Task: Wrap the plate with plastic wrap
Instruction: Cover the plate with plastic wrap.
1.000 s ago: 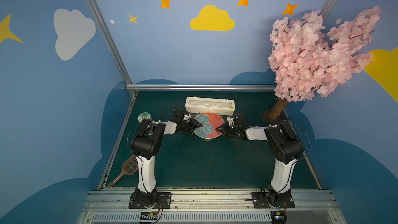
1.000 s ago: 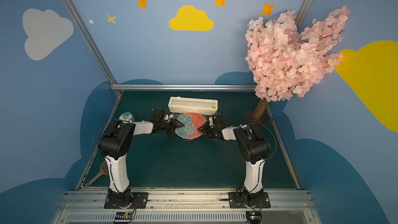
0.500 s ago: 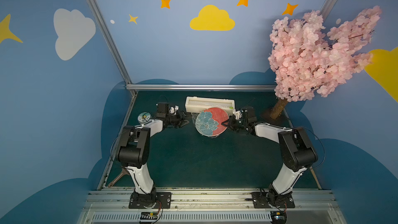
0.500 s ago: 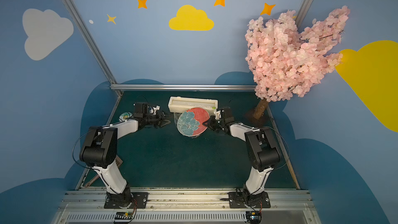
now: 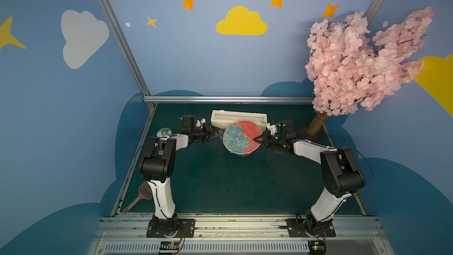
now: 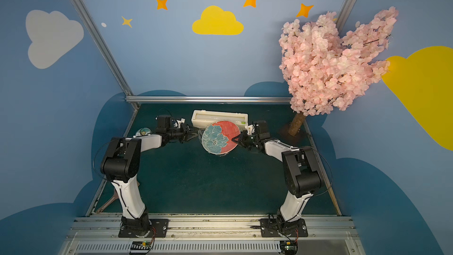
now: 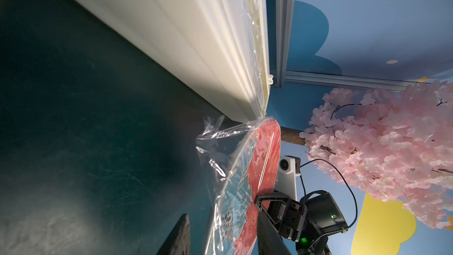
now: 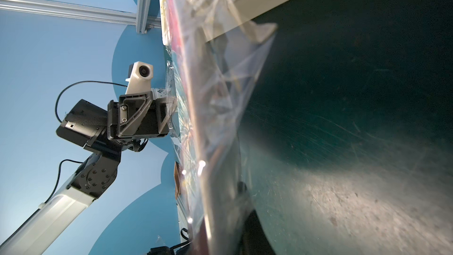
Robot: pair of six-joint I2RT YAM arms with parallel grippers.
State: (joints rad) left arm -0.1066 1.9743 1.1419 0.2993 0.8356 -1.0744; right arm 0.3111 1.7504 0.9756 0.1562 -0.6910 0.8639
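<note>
- plate (image 5: 239, 138) (image 6: 219, 137): centre of both top views, tilted, face toward camera. Teal flower half at frame left, coral half at right. Upper rim overlaps dispenser box (image 5: 235, 116) behind it.
- plastic wrap (image 7: 215, 143): clear wrinkled film over plate face, loose folds bunched at rim.
- right claw (image 5: 256, 140): clamped on plate's coral edge, film under fingers.
- left claw (image 5: 217, 135): at teal edge, jaws apart, just short of rim, no grip seen.
- jar (image 5: 164, 132): frame left of left claw, on worktop (image 5: 232, 182).
- scoop (image 5: 143, 192): lower left.
- blossom tree (image 5: 362, 65): upper right.
</note>
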